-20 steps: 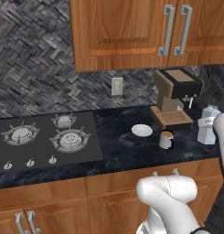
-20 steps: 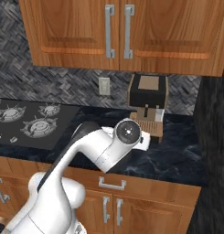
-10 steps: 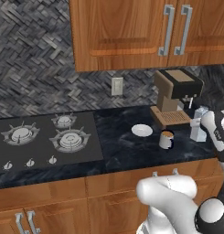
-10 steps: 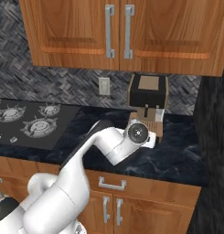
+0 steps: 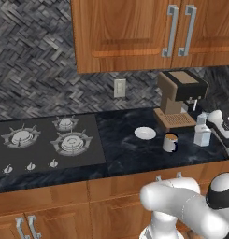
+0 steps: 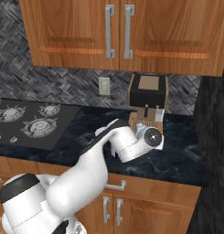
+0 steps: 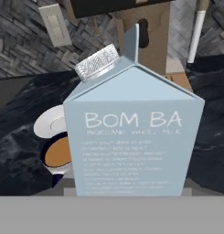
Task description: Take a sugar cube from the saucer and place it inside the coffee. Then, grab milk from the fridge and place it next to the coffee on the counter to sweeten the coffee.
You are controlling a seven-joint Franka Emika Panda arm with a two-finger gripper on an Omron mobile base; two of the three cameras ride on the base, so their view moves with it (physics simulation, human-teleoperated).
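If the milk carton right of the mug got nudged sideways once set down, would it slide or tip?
The milk carton is tall on a small base, so a high push would probably tip it; a low one should slide it on the smooth counter. Its flat sides suggest an easy, slightly yielding grip. A tip leftward could strike the coffee.

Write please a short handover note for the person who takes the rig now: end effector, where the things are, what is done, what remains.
End effector: at the milk; open or shut cannot be told.
Milk is upright just above the counter, right of the coffee, in front of the coffee machine.
Saucer lies left of the mug and looks empty; the sugar cube cannot be made out.
Done: end effector is at the milk; whether it is grasped cannot be told.
Left: milk down beside the coffee, gripper open, then retreat.
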